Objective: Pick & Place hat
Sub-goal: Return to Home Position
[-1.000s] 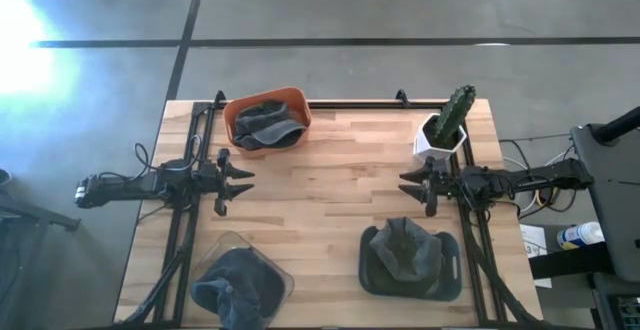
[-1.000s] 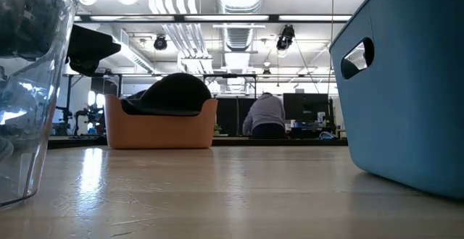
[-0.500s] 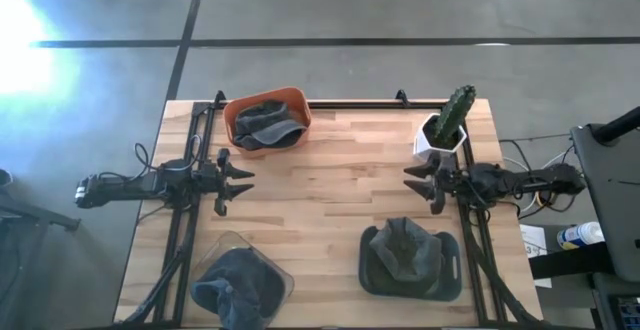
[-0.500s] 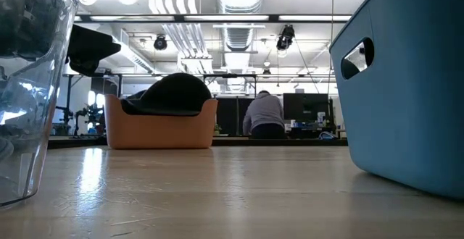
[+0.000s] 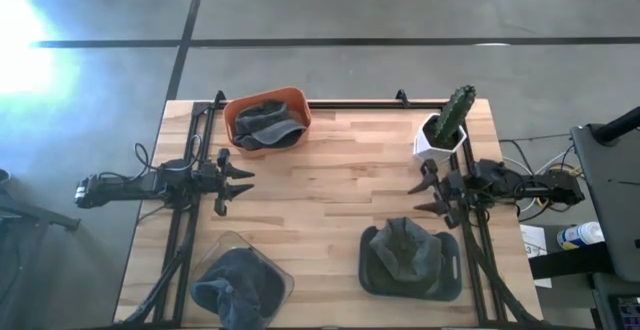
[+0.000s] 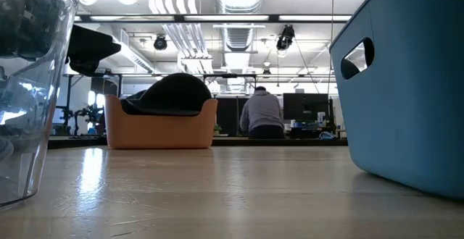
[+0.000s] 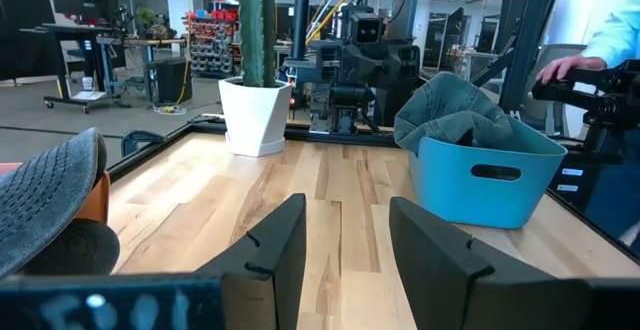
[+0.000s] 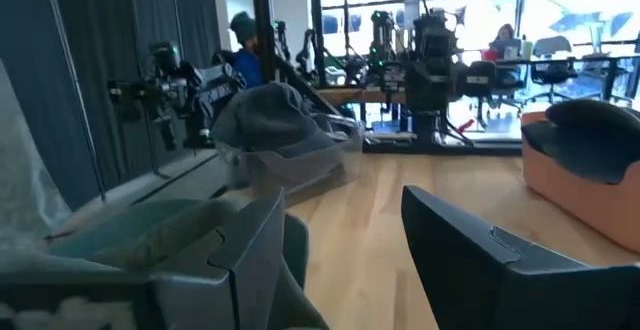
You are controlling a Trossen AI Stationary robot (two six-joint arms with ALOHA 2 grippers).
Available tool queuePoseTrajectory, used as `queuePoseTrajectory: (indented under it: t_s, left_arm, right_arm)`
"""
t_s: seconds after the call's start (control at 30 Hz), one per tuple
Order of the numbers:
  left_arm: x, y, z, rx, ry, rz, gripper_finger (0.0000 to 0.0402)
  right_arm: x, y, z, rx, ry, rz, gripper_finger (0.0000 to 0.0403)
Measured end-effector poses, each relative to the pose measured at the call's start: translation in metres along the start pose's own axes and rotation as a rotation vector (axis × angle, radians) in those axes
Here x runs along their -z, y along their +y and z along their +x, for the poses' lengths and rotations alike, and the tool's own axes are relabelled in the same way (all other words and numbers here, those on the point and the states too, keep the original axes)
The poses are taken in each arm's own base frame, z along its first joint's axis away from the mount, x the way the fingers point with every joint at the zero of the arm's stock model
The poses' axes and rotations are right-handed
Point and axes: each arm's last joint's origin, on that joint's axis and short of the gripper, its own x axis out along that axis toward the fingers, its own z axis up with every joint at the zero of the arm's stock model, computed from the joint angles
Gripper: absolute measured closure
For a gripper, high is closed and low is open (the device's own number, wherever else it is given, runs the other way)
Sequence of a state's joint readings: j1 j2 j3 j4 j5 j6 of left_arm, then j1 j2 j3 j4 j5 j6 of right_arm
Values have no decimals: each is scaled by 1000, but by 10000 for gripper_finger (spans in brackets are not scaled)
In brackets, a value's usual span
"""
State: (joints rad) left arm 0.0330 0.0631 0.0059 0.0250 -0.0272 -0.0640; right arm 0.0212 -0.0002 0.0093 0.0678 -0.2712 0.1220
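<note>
Bright overhead light, upper-left glare

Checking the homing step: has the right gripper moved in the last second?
Yes. Seen from above, the right gripper has shifted slightly and is still beside the white cactus pot.

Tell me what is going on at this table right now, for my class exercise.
Nothing is being handled at this moment. The left gripper and the right gripper are both open and empty, one at each side of the table. A dark cap lies in the orange bin, a second cap in the transparent bin and a third cap in the blue bin. A potted cactus stands close to the right gripper.
</note>
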Motion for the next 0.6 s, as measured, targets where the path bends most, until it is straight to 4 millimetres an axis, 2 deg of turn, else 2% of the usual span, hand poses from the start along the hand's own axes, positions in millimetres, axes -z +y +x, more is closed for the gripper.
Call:
queuePoseTrajectory:
  t_s: [0.6]
  left_arm:
    - [0,0,0,0,0,0,262]
  right_arm:
    - [6,-2,3,16,64,18,204]
